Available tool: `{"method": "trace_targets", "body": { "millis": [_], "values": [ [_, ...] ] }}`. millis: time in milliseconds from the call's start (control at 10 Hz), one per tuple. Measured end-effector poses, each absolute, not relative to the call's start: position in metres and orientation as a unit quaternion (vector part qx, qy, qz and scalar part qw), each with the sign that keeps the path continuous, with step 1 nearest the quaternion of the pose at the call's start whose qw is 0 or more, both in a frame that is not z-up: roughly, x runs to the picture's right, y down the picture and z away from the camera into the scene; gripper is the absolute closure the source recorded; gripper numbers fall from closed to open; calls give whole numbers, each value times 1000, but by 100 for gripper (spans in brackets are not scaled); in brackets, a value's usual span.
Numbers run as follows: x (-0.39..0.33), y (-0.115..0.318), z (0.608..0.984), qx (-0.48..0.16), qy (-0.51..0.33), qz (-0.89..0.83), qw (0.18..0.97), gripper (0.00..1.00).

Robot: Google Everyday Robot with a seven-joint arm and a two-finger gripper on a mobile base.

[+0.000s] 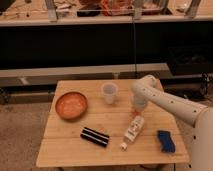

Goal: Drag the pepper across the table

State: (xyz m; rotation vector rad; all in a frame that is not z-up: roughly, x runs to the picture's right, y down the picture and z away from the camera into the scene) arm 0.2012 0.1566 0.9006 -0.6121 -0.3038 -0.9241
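Note:
The light wooden plank table [70, 145] fills the middle of the camera view. My white arm reaches in from the right, and the gripper [137, 107] points down over the table's right-centre, just behind the white bottle [133, 129]. The pepper [133, 113] shows only as a small orange bit right under the gripper, between it and the bottle's upper end. The rest of the pepper is hidden by the gripper.
A round orange bowl [71, 104] sits at the left. A clear plastic cup [109, 93] stands left of the gripper. A black striped bar [95, 136] lies front centre and a blue object [166, 140] front right. Dark shelving runs behind the table.

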Motion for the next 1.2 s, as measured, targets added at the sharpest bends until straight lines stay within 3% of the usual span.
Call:
{"method": "trace_targets", "body": {
  "millis": [1200],
  "values": [
    [188, 174, 891, -283, -143, -452, 834, 96]
  ]
}}
